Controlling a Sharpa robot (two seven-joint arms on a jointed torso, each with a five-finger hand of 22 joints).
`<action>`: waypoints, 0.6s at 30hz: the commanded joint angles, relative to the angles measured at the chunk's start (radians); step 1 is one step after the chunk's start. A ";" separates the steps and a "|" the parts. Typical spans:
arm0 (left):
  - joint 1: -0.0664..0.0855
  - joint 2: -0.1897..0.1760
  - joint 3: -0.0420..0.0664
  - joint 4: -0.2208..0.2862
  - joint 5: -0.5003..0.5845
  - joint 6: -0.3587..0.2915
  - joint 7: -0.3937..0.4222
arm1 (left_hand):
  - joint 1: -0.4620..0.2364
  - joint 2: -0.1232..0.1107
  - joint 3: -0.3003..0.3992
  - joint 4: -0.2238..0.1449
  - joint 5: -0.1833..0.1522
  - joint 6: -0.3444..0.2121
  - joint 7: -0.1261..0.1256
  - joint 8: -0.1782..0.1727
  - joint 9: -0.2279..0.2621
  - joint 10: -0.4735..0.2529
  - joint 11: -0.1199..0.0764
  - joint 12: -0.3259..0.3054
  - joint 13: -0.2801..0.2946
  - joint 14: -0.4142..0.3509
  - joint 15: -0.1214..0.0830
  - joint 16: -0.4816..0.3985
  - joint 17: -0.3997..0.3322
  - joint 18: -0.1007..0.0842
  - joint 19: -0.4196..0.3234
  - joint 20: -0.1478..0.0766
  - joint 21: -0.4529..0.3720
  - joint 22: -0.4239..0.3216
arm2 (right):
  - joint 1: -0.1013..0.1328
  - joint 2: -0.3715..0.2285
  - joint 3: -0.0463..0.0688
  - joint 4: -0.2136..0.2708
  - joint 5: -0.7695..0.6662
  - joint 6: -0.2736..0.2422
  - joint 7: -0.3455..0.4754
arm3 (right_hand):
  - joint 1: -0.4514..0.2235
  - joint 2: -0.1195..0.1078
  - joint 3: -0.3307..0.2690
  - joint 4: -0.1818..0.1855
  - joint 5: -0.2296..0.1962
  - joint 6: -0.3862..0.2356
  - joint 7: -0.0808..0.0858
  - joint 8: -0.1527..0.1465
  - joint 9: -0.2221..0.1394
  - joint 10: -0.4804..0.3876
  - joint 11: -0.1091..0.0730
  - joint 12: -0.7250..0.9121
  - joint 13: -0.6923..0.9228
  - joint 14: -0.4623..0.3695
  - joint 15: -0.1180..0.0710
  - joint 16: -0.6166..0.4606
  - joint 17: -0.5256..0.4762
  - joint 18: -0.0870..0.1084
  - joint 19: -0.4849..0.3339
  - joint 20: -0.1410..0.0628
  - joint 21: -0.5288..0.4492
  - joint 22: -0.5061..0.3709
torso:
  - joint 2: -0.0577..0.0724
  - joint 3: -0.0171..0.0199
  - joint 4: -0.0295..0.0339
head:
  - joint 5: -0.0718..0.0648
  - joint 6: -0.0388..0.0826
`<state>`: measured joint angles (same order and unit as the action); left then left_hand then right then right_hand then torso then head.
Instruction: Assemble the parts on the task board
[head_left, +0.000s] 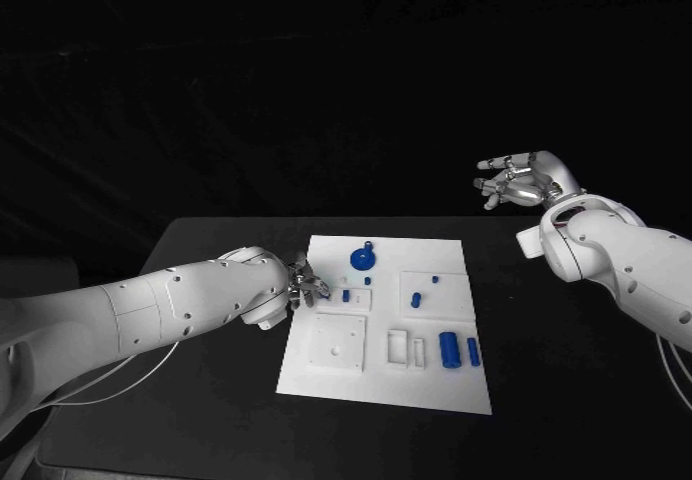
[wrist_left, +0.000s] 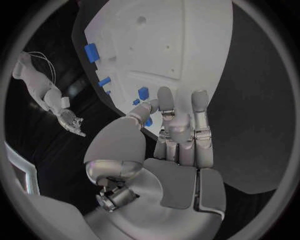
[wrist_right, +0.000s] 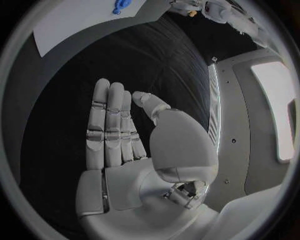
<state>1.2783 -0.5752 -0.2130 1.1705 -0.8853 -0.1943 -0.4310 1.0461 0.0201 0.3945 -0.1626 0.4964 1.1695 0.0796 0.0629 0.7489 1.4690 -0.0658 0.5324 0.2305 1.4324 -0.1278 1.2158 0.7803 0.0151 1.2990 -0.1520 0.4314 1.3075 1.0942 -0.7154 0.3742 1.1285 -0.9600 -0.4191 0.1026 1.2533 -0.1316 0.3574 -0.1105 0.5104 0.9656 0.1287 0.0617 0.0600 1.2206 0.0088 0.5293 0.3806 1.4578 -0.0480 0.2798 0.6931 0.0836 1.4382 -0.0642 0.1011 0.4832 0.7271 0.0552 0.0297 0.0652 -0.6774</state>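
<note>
Two hands, and my left hand (head_left: 306, 283) is far nearer: it hovers at the board's (head_left: 346, 385) left edge, fingers part closed, most likely gripping something small. A small blue part (wrist_left: 144, 92) lies just beyond my fingertips, perhaps touching. My right hand (head_left: 522, 182) hangs empty, well off.

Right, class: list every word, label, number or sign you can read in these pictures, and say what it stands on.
None can be read.
Task board: plain white, no print visible.
Blue parts: no markings to be made out.
Left robot hand and right robot hand: no lettering visible.
</note>
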 joint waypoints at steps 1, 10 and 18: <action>-0.002 0.003 0.001 0.000 -0.011 0.028 -0.004 | 0.003 0.009 0.061 -0.058 0.001 0.116 -0.090 0.003 0.001 0.047 -0.006 0.005 -0.001 0.000 -0.004 -0.001 -0.001 0.008 -0.002 0.003 0.006 0.017 | -0.001 0.001 0.000 0.004 0.002 0.017 0.012 | 0.003 0.005 -0.009 -0.001 0.001 0.002 0.000 -0.002 0.001 -0.007 0.002 0.005 -0.003 0.003 0.003 -0.008 0.002 -0.003 -0.004 0.000 0.007 -0.005 | 0.000 -0.0014 -0.0002 | 0.001 0.002; -0.002 0.005 0.001 -0.003 -0.012 0.034 -0.009 | 0.004 0.008 0.060 -0.058 -0.001 0.114 -0.090 0.003 0.002 0.047 -0.006 0.004 -0.002 0.000 -0.003 -0.001 -0.002 0.008 -0.003 0.003 0.006 0.017 | -0.003 0.000 0.000 0.012 0.002 0.020 0.009 | 0.007 0.008 -0.005 -0.005 0.001 0.005 0.000 -0.002 0.001 -0.006 0.002 0.006 -0.004 0.005 0.002 -0.008 0.003 -0.002 -0.004 -0.001 0.013 -0.006 | 0.000 -0.0013 0.0012 | 0.005 0.001; -0.003 0.009 0.001 -0.007 -0.022 0.029 -0.013 | 0.005 0.008 0.059 -0.057 -0.001 0.115 -0.090 0.003 0.003 0.048 -0.006 0.005 -0.002 0.001 -0.004 0.000 -0.002 0.009 -0.002 0.003 0.007 0.017 | -0.005 0.000 0.000 0.017 0.001 0.021 0.006 | 0.006 0.007 -0.002 -0.009 0.001 0.005 0.000 -0.001 0.001 -0.007 0.002 0.006 -0.005 0.004 0.002 -0.009 0.004 -0.002 -0.007 -0.001 0.018 -0.006 | 0.000 -0.0007 -0.0002 | 0.004 0.000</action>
<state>1.2776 -0.5697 -0.2116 1.1637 -0.8962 -0.1786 -0.4370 1.0478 0.0216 0.3931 -0.1640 0.4945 1.1719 0.0805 0.0621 0.7509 1.4729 -0.0618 0.5323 0.2293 1.4325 -0.1246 1.2158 0.7789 0.0151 1.2990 -0.1520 0.4313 1.3073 1.0904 -0.7156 0.3742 1.1434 -0.9594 -0.4128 0.1024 1.2573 -0.1276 0.3548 -0.1131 0.5111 0.9654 0.1285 0.0617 0.0599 1.2210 0.0092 0.5292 0.3761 1.4577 -0.0480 0.2748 0.6960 0.0836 1.4381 -0.0642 0.1165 0.4786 0.7268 0.0540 0.0300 0.0695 -0.6768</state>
